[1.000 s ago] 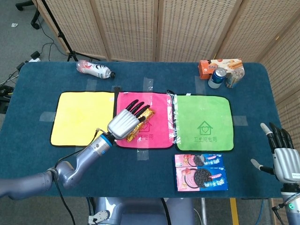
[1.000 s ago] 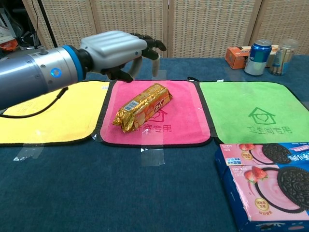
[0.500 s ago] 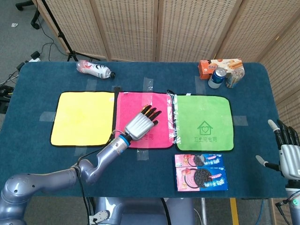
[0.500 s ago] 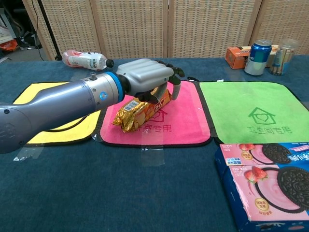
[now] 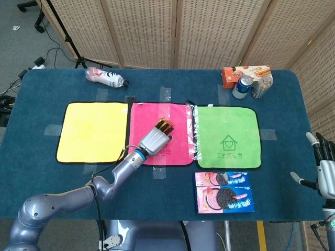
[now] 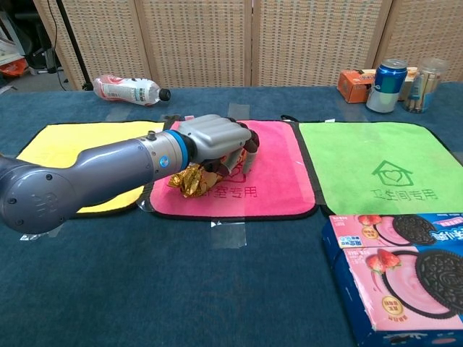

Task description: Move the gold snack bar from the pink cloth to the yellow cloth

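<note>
The gold snack bar [image 6: 188, 181] lies on the pink cloth [image 5: 179, 116], mostly covered by my left hand [image 5: 156, 137]. Only its crinkled near end shows below the hand [image 6: 213, 141] in the chest view. The fingers curl down over the bar and close around it, with the bar still resting on the pink cloth [image 6: 278, 170]. The yellow cloth [image 5: 91, 130] lies directly left of the pink one, with my left forearm crossing its near corner [image 6: 65, 141]. My right hand [image 5: 325, 170] hangs beyond the table's right edge, fingers spread and holding nothing.
A green cloth [image 5: 227, 136] lies right of the pink one. Two cookie boxes [image 5: 224, 192] sit at the front right. A plastic bottle [image 5: 106, 77] lies at the back left. A blue can [image 5: 242, 87] and an orange box [image 5: 235, 73] stand at the back right.
My left hand came down from above the pink cloth onto the gold bar, and its fingers curled around it. The right hand drifted further right.
</note>
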{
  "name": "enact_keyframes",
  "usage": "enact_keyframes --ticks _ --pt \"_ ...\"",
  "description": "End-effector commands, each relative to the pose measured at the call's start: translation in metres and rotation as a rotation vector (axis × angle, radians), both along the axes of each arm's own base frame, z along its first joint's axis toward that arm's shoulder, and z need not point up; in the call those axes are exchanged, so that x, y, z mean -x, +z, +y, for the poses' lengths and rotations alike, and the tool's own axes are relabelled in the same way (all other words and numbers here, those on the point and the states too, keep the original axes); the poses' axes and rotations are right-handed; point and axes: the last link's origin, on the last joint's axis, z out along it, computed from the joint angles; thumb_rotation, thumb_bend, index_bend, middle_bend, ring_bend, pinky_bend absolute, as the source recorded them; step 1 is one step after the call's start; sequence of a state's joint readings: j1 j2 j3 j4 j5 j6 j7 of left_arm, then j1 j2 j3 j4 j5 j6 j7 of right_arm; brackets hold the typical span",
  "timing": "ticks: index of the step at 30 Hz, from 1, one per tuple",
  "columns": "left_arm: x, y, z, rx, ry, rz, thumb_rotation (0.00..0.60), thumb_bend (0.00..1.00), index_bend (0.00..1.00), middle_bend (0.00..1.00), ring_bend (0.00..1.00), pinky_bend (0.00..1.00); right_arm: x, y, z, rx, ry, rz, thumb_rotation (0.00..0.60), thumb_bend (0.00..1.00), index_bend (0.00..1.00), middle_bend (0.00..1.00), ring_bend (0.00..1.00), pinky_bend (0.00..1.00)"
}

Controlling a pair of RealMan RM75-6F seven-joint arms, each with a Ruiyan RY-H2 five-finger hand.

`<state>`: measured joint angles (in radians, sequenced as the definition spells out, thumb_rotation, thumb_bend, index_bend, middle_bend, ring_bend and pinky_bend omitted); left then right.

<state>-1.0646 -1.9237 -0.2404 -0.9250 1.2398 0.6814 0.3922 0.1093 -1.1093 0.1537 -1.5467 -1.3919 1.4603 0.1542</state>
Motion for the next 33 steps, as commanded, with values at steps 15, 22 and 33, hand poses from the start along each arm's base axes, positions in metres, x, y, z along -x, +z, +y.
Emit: enact_keyframes --ticks 15,22,33 --pt "0.062 0.042 0.013 -0.099 -0.026 0.151 0.600 1.00 0.49 0.22 0.13 0.10 -0.005 -0.002 0.004 -0.008 0.021 -0.004 0.600 0.00 0.00 0.00 0.00 0.00" --pt "0.087 0.059 0.016 -0.123 -0.013 0.190 0.600 1.00 0.49 0.22 0.13 0.10 -0.006 -0.002 0.006 -0.011 0.026 -0.003 0.600 0.00 0.00 0.00 0.00 0.00" --pt "0.144 0.094 0.027 -0.185 0.080 0.249 0.600 1.00 0.49 0.22 0.13 0.10 -0.008 -0.003 0.007 -0.015 0.036 -0.001 0.600 0.00 0.00 0.00 0.00 0.00"
